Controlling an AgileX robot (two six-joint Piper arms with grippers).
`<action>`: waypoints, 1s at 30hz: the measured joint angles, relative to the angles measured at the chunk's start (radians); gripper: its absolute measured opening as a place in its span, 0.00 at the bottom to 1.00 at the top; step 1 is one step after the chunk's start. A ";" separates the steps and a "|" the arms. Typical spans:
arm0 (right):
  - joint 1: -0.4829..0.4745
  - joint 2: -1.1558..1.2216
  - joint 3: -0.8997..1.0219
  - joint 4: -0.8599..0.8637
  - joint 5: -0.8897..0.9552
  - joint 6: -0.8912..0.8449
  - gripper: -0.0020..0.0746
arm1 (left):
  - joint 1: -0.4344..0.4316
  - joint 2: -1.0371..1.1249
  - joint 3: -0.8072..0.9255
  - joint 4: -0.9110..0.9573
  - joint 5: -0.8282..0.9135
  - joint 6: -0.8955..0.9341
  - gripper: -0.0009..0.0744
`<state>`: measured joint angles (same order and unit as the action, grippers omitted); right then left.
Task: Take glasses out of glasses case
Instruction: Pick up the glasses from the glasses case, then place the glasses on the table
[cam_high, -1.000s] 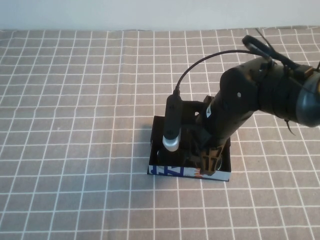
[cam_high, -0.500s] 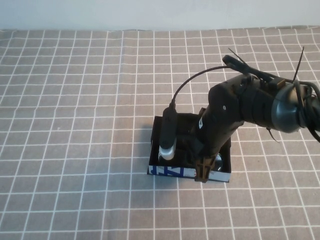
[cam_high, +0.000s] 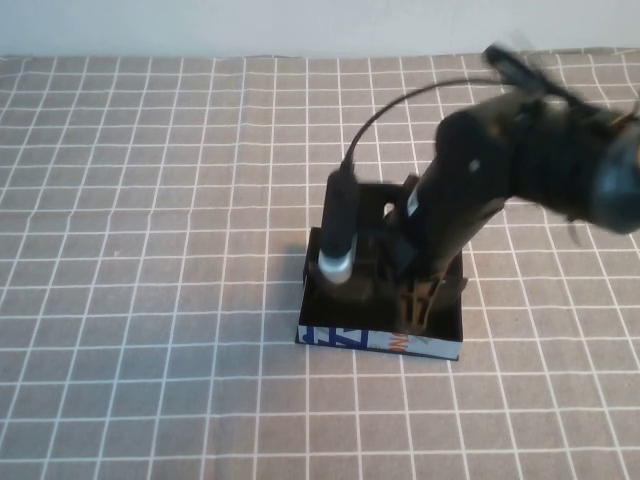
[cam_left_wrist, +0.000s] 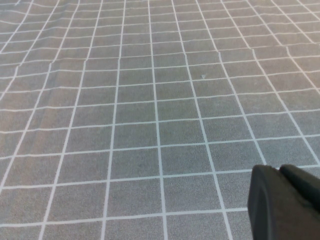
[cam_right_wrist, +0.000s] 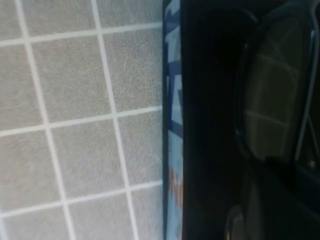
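Observation:
The glasses case (cam_high: 380, 342) lies open in the middle of the table, its white front with blue and orange print facing me. My right gripper (cam_high: 415, 305) reaches down into the case from the right. In the right wrist view the case's printed side (cam_right_wrist: 173, 125) runs past a dark lens of the glasses (cam_right_wrist: 272, 95), which my right gripper (cam_right_wrist: 265, 200) holds and is lifting out of the case. In the high view the arm partly hides the glasses. My left gripper (cam_left_wrist: 281, 175) shows only in the left wrist view, shut and empty above bare cloth.
A grey tablecloth with a white grid (cam_high: 150, 250) covers the whole table. The case's black flap lid (cam_high: 375, 195) lies open behind it. A black cable (cam_high: 385, 115) arcs over the right arm's wrist camera (cam_high: 337, 240). A pale wall edge runs along the back.
My right arm dipped toward the case's front edge half a second ago and has now closed its gripper and begun to rise. The case has stayed in place.

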<state>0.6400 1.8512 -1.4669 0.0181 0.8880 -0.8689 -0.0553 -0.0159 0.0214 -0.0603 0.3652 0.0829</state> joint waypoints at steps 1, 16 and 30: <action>0.000 -0.022 0.000 0.004 0.012 0.005 0.05 | 0.000 0.000 0.000 0.000 0.000 0.000 0.01; -0.402 -0.339 0.186 0.510 0.056 0.195 0.05 | 0.000 0.000 0.000 0.000 0.000 0.000 0.01; -0.545 -0.447 0.751 1.018 -0.355 0.178 0.04 | 0.000 0.000 0.000 0.000 0.000 0.000 0.01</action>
<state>0.0950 1.4039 -0.7154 1.0357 0.5326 -0.6910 -0.0553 -0.0159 0.0214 -0.0603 0.3652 0.0829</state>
